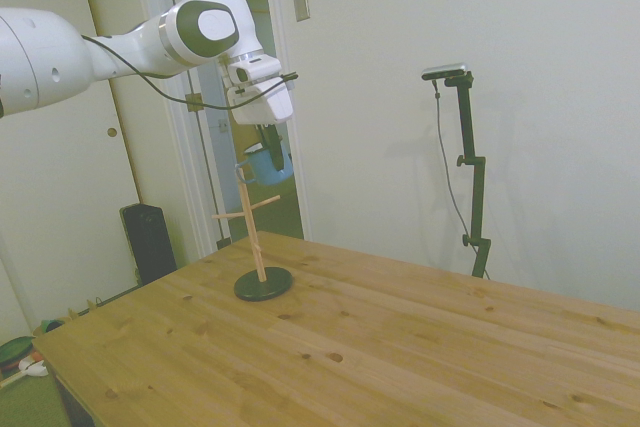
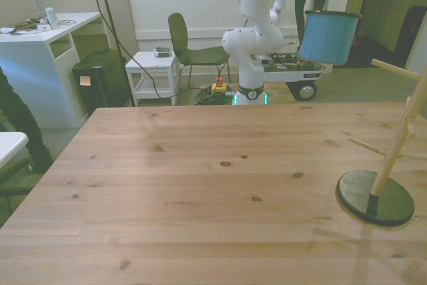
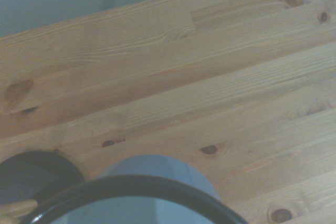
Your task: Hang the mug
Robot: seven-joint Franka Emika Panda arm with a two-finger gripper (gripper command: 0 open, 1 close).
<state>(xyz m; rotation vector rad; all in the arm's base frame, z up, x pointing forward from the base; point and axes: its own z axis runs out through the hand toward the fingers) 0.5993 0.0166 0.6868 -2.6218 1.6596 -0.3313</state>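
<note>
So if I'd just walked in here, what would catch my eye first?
Probably the blue mug, held high in the air by the white arm's gripper, just beside the top of a wooden peg stand. That stand rises from a dark round base at the front view's right, on an otherwise bare wooden table.

surface: wooden table (image 1: 400, 347) | on it: wooden peg rack (image 1: 252, 237) on a dark round base, upright near the front view's right edge
</note>
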